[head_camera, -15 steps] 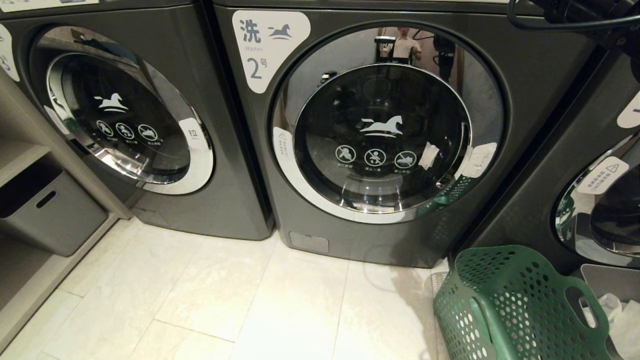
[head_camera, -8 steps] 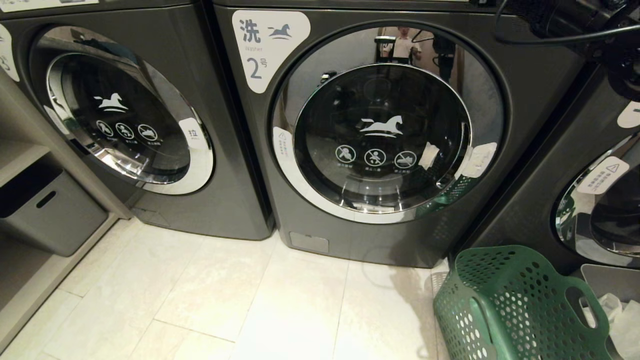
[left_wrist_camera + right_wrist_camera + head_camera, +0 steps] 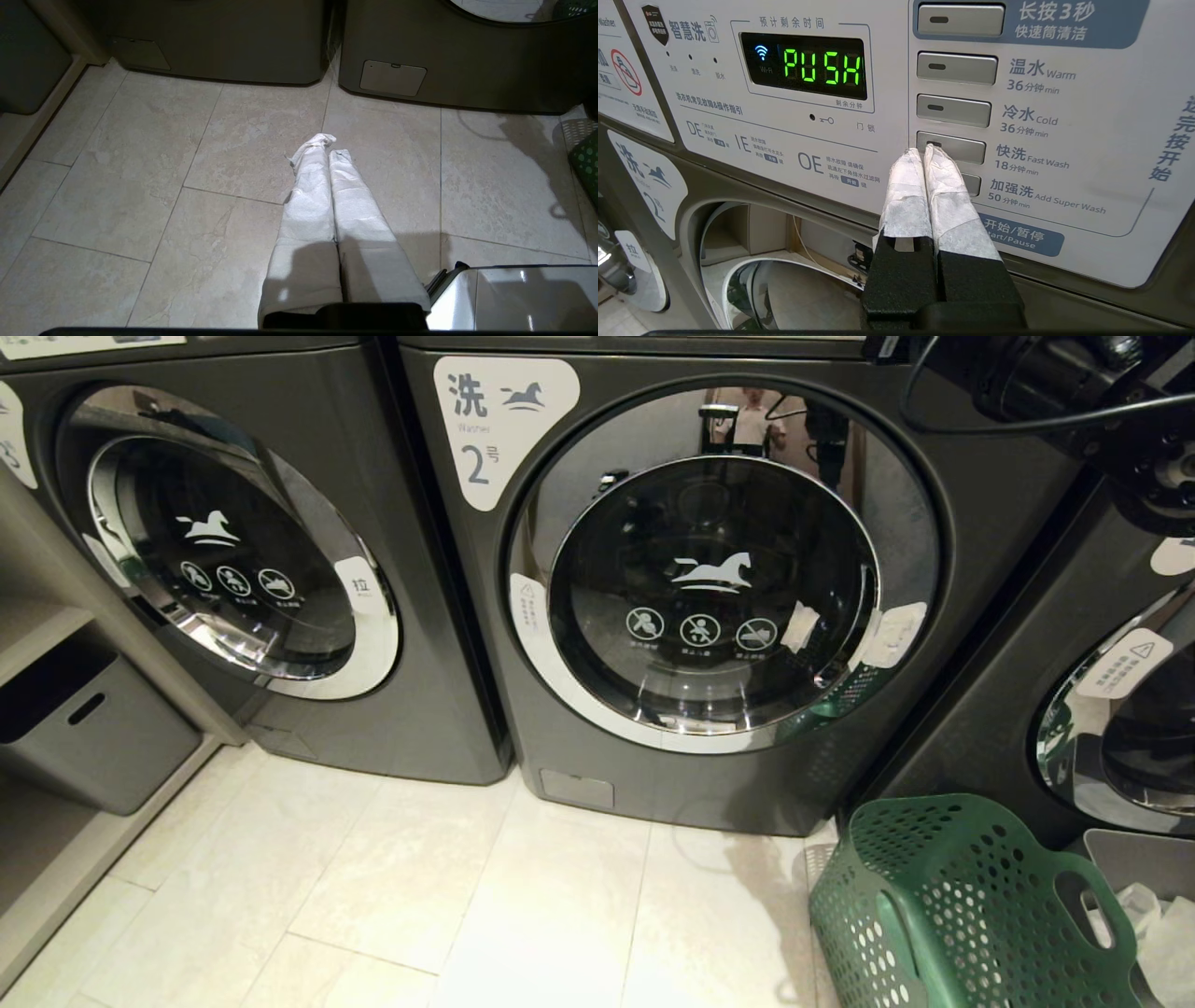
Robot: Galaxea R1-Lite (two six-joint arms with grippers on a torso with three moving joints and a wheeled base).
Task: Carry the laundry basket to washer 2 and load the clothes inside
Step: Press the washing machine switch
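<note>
A: Since a second ago the right arm (image 3: 1074, 392) has pushed further into the head view's upper right corner, reaching toward the middle; the washers, the floor and the basket lie as they did.

B: And the right gripper (image 3: 926, 151)?

A: Pressed together, wrapped fingers side by side, nothing between them. Its tips sit at the near end of the Fast Wash button (image 3: 951, 147) on the control panel (image 3: 784, 140); I cannot tell whether they touch it. The display (image 3: 803, 65) reading PUSH is well off to one side of the tips, and the Start/Pause label (image 3: 1024, 235) lies back along the fingers.

B: Where is the laundry basket (image 3: 952, 905)?

A: On the floor (image 3: 420, 877), far below that gripper, in front of the gap between washer 2 (image 3: 719, 588) and the neighbouring machine (image 3: 1111, 709). It is green and perforated, tilted, with its open mouth and handle cutout turned to the robot's right. Its long axis runs roughly along the washer fronts. Pale cloth (image 3: 1162, 943) shows just beyond its rim.

B: Washer 2's door?

A: Shut, the round glass facing the robot.

B: Room to move?

A: Bare tile spreads before washer 2 and the machine on its left. A grey bin (image 3: 93, 728) sits under the shelf at the far left.

B: The left gripper (image 3: 329, 149)?

A: Closed and empty too, hanging above bare tile, its tips pointing at the seam between the two washer bases.
</note>
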